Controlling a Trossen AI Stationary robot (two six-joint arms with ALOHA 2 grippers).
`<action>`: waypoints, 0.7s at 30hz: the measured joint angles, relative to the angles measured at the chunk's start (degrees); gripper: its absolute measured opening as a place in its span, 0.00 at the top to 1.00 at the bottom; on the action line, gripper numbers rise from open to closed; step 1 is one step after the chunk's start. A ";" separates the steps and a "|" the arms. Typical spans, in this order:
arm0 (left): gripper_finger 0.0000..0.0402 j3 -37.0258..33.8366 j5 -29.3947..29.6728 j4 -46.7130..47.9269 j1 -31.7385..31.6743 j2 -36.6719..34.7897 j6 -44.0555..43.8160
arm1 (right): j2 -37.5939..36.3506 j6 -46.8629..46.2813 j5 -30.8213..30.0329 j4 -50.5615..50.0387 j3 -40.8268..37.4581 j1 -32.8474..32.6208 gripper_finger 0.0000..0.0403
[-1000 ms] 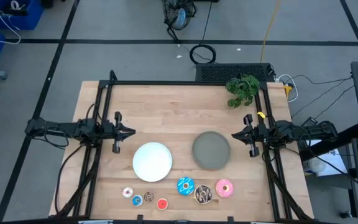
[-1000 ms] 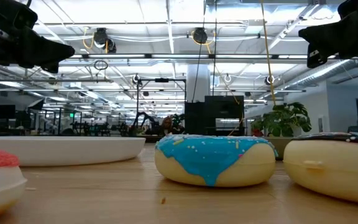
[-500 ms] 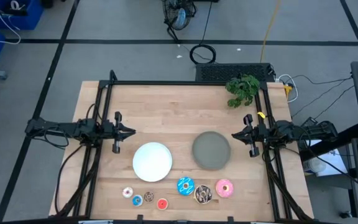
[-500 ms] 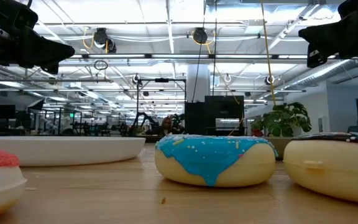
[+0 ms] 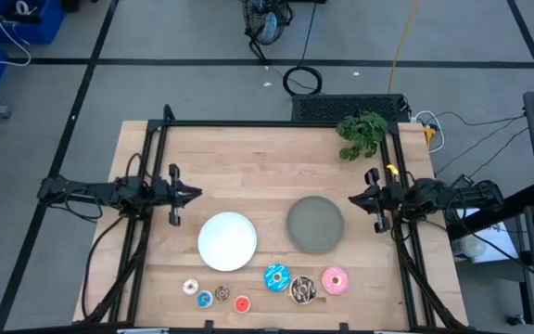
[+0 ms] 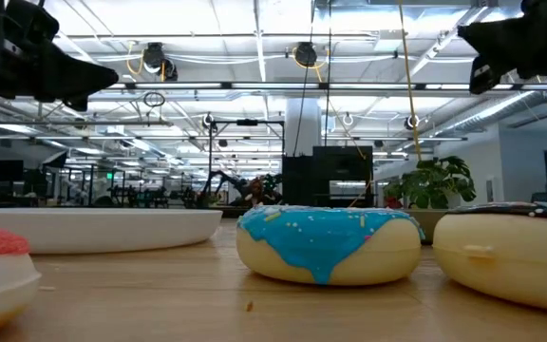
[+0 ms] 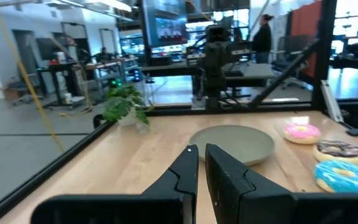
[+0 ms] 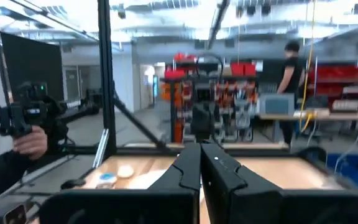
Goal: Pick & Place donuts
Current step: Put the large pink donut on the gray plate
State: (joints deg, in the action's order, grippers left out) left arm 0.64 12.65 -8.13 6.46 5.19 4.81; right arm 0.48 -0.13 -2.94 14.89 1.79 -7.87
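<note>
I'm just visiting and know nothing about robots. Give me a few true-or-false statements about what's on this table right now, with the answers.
1. The white plate has a donut on it. False: it holds nothing.
2. The pink donut lies on the table near its front edge. True.
3. The right gripper holds the blue donut. False: it is shut on nothing, beside the grey plate.
4. A potted plant stands at a back corner. True.
5. The left gripper hangs clear of the donuts. True.

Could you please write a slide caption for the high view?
Seven donuts lined up below white plate and grey plate; both arms wait at the sides.
</note>
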 joint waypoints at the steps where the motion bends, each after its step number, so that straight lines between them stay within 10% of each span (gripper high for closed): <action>1: 0.91 -0.01 0.81 -0.24 0.00 0.00 -0.01 | 0.33 -0.12 0.00 0.36 0.98 -0.09 1.00; 11: 0.91 0.00 3.83 -2.65 0.00 0.00 -0.34 | 21.49 1.52 2.51 -11.72 22.29 -6.75 1.00; 21: 0.91 0.02 19.21 -9.33 -0.02 0.04 0.81 | 50.42 -4.71 -12.04 -39.78 46.24 -19.08 1.00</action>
State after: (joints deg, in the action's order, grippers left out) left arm 0.67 31.85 -17.46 6.44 5.23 5.62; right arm 50.90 -4.83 -14.98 -24.89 48.03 -26.95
